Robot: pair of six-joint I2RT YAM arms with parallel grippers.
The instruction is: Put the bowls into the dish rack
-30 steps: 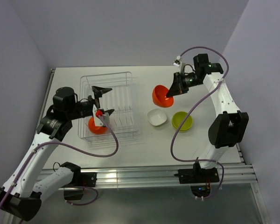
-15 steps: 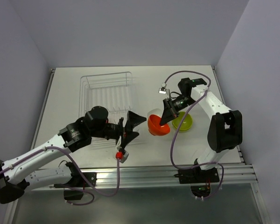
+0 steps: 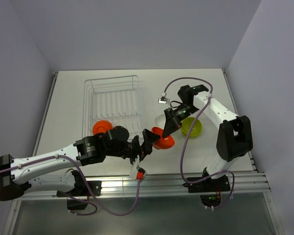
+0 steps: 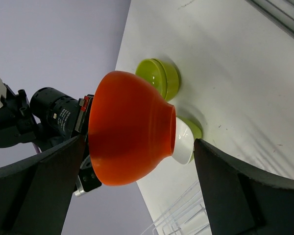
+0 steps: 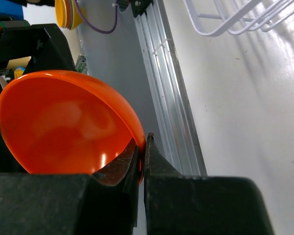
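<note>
My right gripper is shut on the rim of an orange-red bowl and holds it tilted above the table's front middle. The pinch shows in the right wrist view, on the bowl's rim. My left gripper is open, its jaws standing on either side of this bowl. A second orange-red bowl lies in the wire dish rack. A lime green bowl and a white bowl sit on the table right of the rack. The white bowl is mostly hidden in the top view.
The table's aluminium front rail runs just below the held bowl. The rack's front corner shows in the right wrist view. Purple cables hang from both arms. Grey walls close in the table at the back and sides.
The left gripper left the rack, where an orange-red bowl now lies, and swung right and forward. The right gripper carried its orange-red bowl left and forward, between the left gripper's open jaws.
</note>
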